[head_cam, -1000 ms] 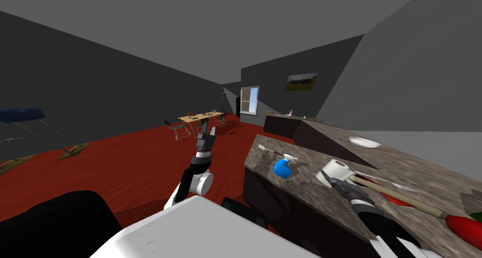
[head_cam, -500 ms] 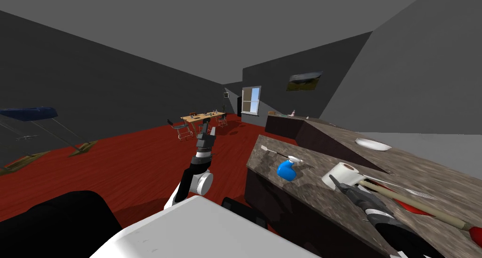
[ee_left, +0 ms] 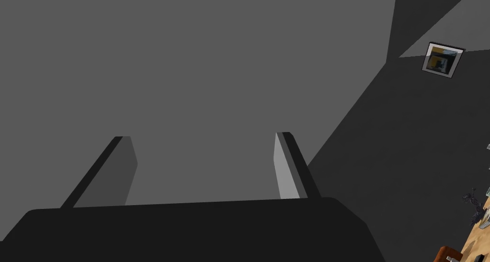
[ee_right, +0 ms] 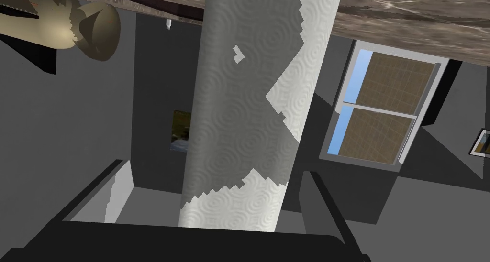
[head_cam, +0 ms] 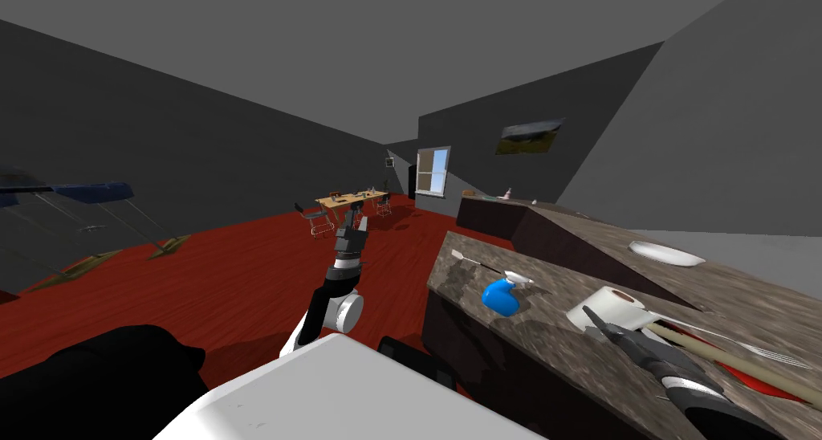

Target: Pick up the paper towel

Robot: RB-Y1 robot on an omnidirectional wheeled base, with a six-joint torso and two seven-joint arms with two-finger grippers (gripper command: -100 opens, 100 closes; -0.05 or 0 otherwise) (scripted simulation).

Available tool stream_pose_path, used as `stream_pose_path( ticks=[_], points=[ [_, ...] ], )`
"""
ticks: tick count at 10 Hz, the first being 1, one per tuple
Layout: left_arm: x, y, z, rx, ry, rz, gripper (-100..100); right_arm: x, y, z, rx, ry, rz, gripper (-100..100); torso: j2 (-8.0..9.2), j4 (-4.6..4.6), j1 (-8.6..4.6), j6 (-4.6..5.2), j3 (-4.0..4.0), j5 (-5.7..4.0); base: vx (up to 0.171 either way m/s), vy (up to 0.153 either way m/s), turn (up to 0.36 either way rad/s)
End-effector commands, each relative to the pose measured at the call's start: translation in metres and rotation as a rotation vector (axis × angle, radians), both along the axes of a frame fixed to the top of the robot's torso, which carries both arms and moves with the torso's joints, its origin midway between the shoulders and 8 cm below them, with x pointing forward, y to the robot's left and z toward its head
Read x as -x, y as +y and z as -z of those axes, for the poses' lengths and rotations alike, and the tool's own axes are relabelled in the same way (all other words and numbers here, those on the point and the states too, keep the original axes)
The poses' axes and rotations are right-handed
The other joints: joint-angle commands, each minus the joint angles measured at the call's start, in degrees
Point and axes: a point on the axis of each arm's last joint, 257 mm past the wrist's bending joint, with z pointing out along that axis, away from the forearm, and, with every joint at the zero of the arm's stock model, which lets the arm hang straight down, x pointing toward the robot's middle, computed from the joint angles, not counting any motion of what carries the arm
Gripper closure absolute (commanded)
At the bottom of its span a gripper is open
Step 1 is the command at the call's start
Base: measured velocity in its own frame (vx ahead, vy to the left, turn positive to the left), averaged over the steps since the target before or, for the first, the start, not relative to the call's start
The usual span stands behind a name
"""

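Observation:
The paper towel [head_cam: 616, 305] is a white roll with a brown core, standing upright on the brown marbled counter [head_cam: 554, 331]. In the head view my right gripper [head_cam: 596, 319] reaches over the counter's near edge to the roll's near side. In the right wrist view the embossed roll [ee_right: 249, 106] lies between the open fingers of the right gripper [ee_right: 216, 168], with a gap on each side. My left gripper [head_cam: 354, 225] is raised over the red floor, away from the counter, and in its own wrist view the left gripper [ee_left: 203, 137] stands open with nothing between its fingers.
A blue spray bottle [head_cam: 503, 296] lies on the counter left of the roll. A long tan-handled thing with a thick red end, a fork [head_cam: 746, 347] and a white plate [head_cam: 666, 254] lie on the counter beyond the roll. A far table [head_cam: 349, 199] with chairs stands on the red floor.
My head view has swung left, so the counter and its things sit further right in the picture. The right gripper has stayed at the roll.

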Motion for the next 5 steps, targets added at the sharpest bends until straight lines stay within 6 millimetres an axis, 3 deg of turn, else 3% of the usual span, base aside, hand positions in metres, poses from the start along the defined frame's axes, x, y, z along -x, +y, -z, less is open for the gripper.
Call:
stream_pose_path(
  ticks=[1, 3, 4, 5],
  points=[
    [0.0, 0.0, 0.0, 0.0, 0.0, 0.0, 0, 0.004, -0.008, -0.006, 0.003, -0.013, -0.004, -100, 0.0, 0.0, 0.0, 0.0, 0.0, 0.0, 0.011, 0.06, 0.057],
    [0.0, 0.0, 0.0, 0.0, 0.0, 0.0, 0, 0.017, -0.018, 0.012, -0.015, 0.02, 0.029, -100, -0.01, -0.01, -0.12, 0.04, -0.01, -0.03, 0.005, 0.011, -0.008],
    [0.0, 0.0, 0.0, 0.0, 0.0, 0.0, 0, 0.02, -0.03, -0.008, 0.0, -0.017, 0.024, -100, 0.02, 0.0, -0.2, 0.03, 0.01, -0.06, 0.0, 0.037, 0.081],
    [0.0, 0.0, 0.0, 0.0, 0.0, 0.0, 0, 0.03, -0.037, 0.005, -0.014, 0.007, 0.048, -100, 0.01, 0.0, -0.11, 0.0, 0.01, -0.03, 0.006, 0.046, 0.065]
  ],
)
